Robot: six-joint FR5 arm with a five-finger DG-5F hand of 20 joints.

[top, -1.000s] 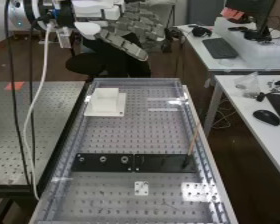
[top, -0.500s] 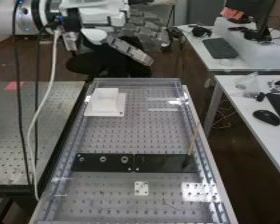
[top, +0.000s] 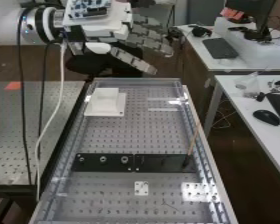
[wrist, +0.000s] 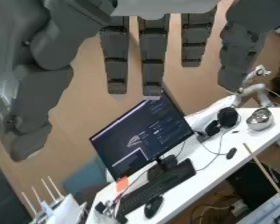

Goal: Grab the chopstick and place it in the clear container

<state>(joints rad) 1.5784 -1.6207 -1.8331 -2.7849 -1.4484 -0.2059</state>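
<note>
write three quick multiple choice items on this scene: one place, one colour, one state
1. Where is the lower end of the chopstick?
a) at the white square piece
b) at the black strip
c) on the keyboard

2. What colour is the bench piece with the square base?
a) red
b) green
c) white

3. How are the hand's fingers?
a) straight
b) curled into a fist
c) wrapped round the chopstick

Key:
1 b, its lower end meets the strip in the high view
2 c, box and base look white
3 a, they extend straight in the wrist view
</note>
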